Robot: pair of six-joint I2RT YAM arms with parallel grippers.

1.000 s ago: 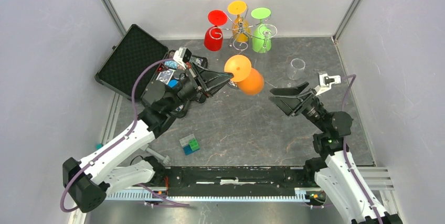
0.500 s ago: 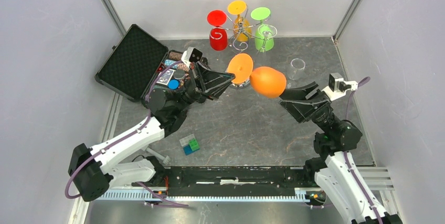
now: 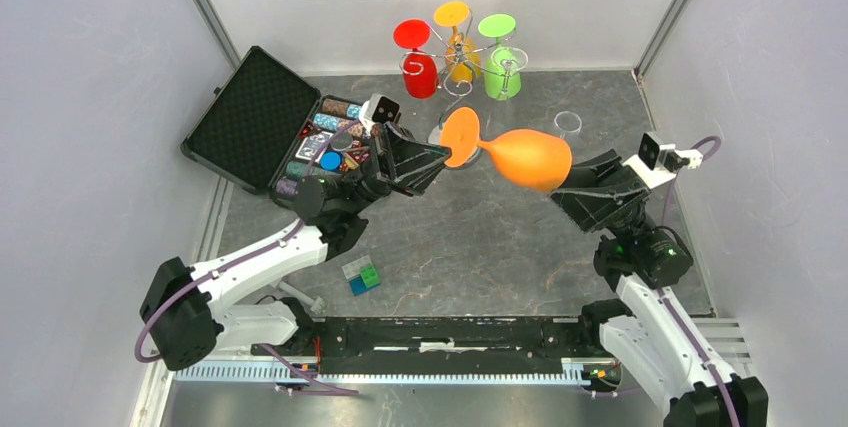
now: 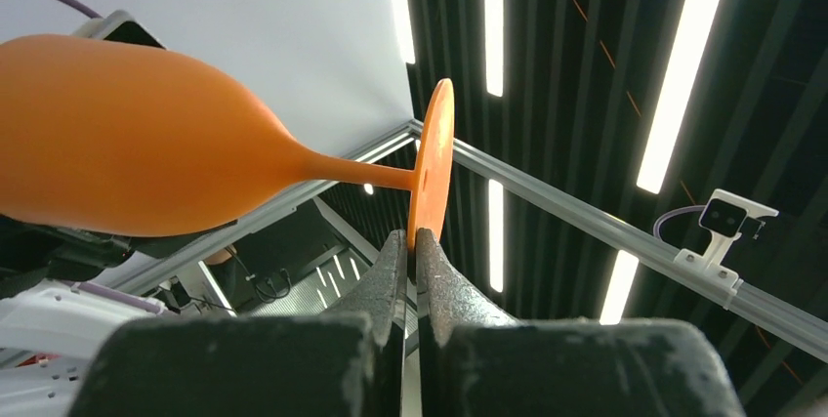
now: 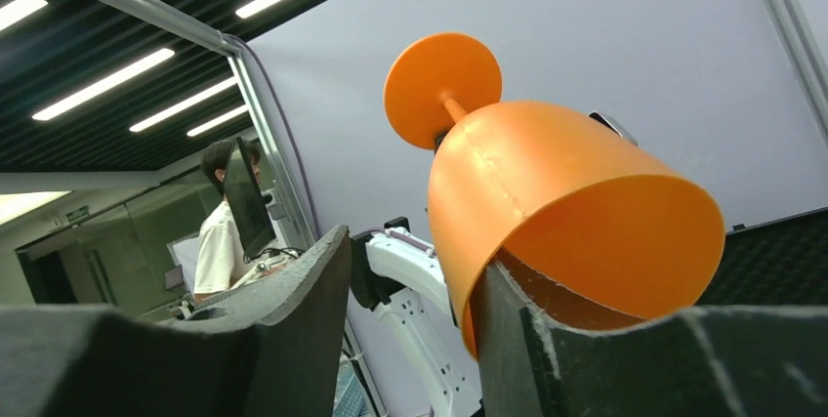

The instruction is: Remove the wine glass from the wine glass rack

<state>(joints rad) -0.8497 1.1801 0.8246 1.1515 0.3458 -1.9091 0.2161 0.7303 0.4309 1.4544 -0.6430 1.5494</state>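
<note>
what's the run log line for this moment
left claw: shut on foot of orange wine glass | right claw: open, one finger inside bowl | glass: held sideways in air, off wine glass rack

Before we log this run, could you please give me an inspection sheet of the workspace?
Surface: dark marbled table.
Job's things: wine glass rack at the back carries a red glass, yellow glass and green glass; orange wine glass is off it, held sideways in the air.
Clutter: open black case, clear glass, small coloured block.
Grippers: left gripper shut on the orange wine glass's foot; right gripper open, one finger inside the bowl.
Cables: purple cable along each arm.
Surroundings: grey walls; person at a monitor outside.
</note>
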